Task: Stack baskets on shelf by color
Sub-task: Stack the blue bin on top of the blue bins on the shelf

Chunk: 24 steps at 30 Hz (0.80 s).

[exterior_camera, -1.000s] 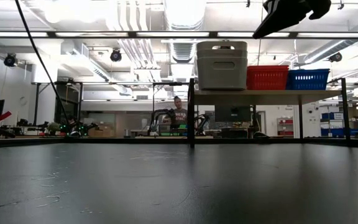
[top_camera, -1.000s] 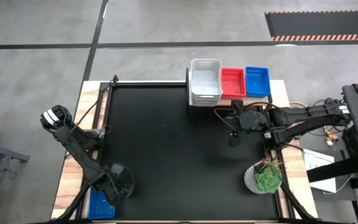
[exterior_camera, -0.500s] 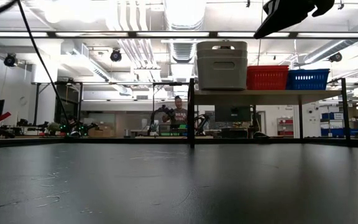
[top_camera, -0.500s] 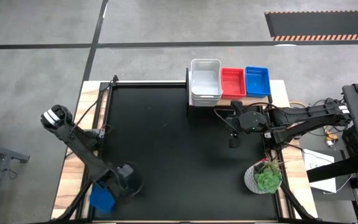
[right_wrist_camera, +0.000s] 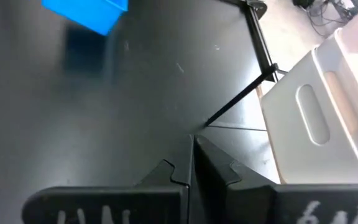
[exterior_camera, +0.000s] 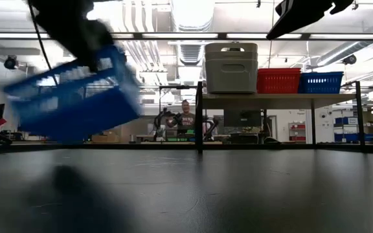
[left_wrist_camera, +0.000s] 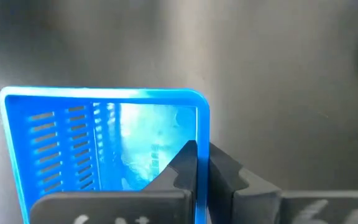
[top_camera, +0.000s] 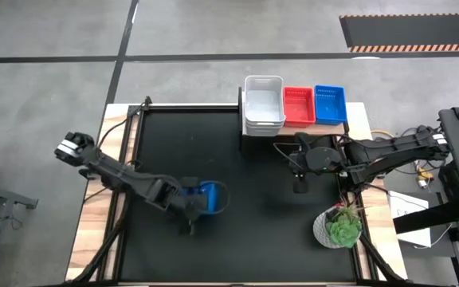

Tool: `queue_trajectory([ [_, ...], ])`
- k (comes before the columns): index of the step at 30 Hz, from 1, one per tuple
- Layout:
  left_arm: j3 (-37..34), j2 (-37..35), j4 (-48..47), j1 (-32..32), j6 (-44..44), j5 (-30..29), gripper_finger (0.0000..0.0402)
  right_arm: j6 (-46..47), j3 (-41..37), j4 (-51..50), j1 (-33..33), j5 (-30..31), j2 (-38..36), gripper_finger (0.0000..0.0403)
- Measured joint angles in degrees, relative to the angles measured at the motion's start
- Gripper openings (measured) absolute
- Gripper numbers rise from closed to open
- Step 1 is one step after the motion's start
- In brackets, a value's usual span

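Observation:
My left gripper (top_camera: 196, 199) is shut on a blue basket (top_camera: 207, 198) above the middle of the black table; the low view shows that basket (exterior_camera: 76, 97) in the air. On the shelf (top_camera: 355, 121) at the far right stand a white basket stack (top_camera: 263, 104), a red basket (top_camera: 298, 104) and a blue basket (top_camera: 330, 103), bottoms down. My right gripper (top_camera: 296, 163) hovers shut in front of the shelf, holding nothing, its fingers (right_wrist_camera: 193, 146) pointing toward the table's left. My left gripper has one finger (left_wrist_camera: 188, 162) inside the blue basket and the other outside, pinching one side wall at its rim (left_wrist_camera: 202, 134). It comes from above, slanting down. The basket hangs below the fingers, tilted, clear of the table.
A potted green plant (top_camera: 339, 227) stands near the table's right edge, in front of the shelf. The shelf's black legs (exterior_camera: 199, 116) rise from the far part of the table. A person (exterior_camera: 186, 120) shows in the room beyond.
My left gripper has taken hold of the blue basket at the table's near left corner, then swung fast toward the table's middle and up, rolling its wrist. The basket has left the corner, is lifted clear and tilted.

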Motion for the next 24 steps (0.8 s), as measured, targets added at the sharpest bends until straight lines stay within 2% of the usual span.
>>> queue_trajectory([
  [4, -1.59, 0.00, 8.25, 4.55, 17.92, -0.31, 0.0000, 0.04, -0.08, -0.01, -0.04, 0.02, 1.13, 0.0009],
  [8, -3.68, 0.00, 13.79, 7.47, 27.80, -0.25, 0.0000, -0.01, -0.09, 0.44, -0.04, -2.73, 2.73, 0.0009],
  [16, -9.12, 4.12, 24.30, 9.03, 27.74, 2.14, 0.0000, -1.53, -0.09, 1.77, -0.04, -3.88, 6.11, 0.0009],
  [24, -8.77, 8.61, 24.09, 8.98, 24.59, 6.10, 0.0001, -1.49, -0.09, 3.95, -0.04, -4.35, 9.72, 0.0010],
])
